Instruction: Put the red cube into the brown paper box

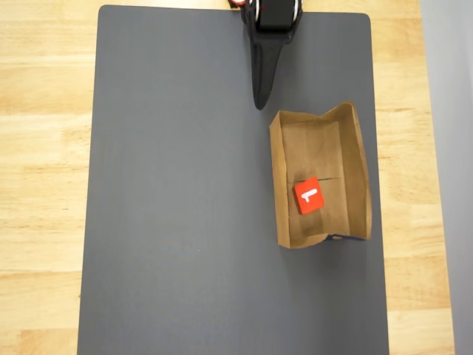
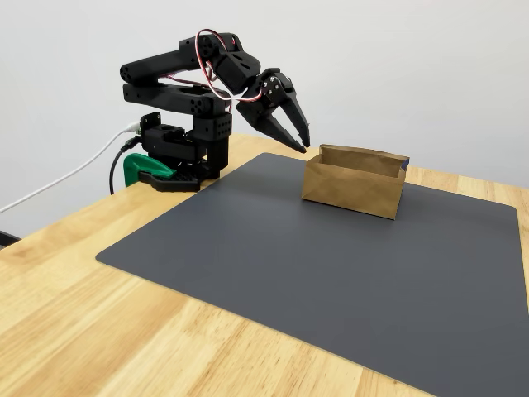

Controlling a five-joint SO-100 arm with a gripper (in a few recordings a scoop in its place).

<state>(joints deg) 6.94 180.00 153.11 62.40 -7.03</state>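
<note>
On the creased floor of the brown paper box (image 1: 356, 159), toward its near end in the overhead view, sits the red cube (image 1: 309, 195), small, bright, white "1"-like mark up. Looks light and rigid; opposite flat faces would suit a pinch. Gripper (image 2: 302, 141) hangs empty above the mat (image 2: 331, 265), left of the box, jaws barely parted.

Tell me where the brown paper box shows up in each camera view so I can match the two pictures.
Overhead view: the brown paper box lies right of centre on the grey mat, the red cube on its floor.
Fixed view: the box sits right of centre at the mat's far edge, its walls hiding the inside.
Shared landmark: the black end effector, close to one end of the box in both views.
</note>
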